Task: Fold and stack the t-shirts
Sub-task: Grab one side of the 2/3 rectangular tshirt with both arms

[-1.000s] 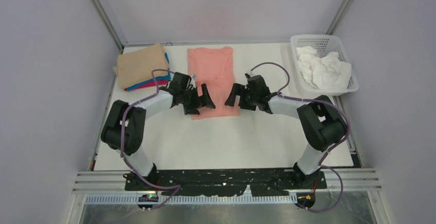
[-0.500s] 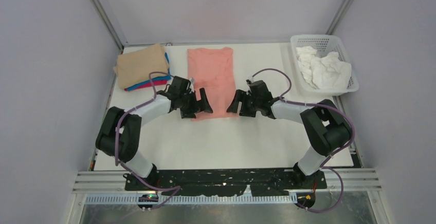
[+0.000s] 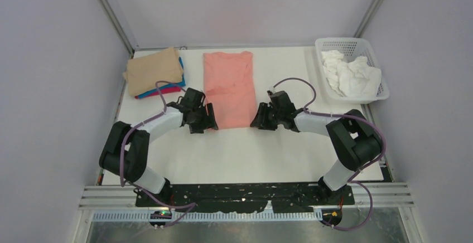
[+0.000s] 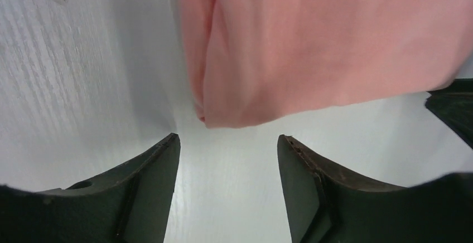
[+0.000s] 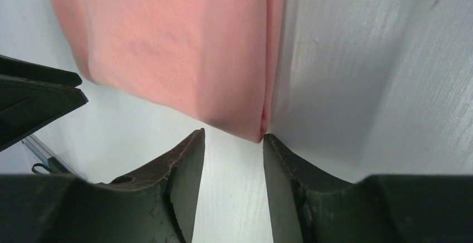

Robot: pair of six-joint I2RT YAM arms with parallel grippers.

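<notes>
Pink shirt: it lies flat on the white surface, folded into a long strip. It sits in the middle, toward 12 o'clock.
Left jaws: they are at the strip's 7 o'clock corner. The top view hides the gap. The left wrist view shows them wide apart and holding nothing, with the shirt corner just ahead of the gap.
Right jaws: they are at the strip's 5 o'clock corner. The right wrist view shows a narrower gap with nothing in it. The shirt corner is right at the mouth, and I cannot tell if it touches.
Folded pile: only the top view shows it, at 10 o'clock. It is tan on top, with blue and magenta edges peeking out below.
Basket: only the top view shows it, at 2 o'clock. It is white, with crumpled white cloth inside.
</notes>
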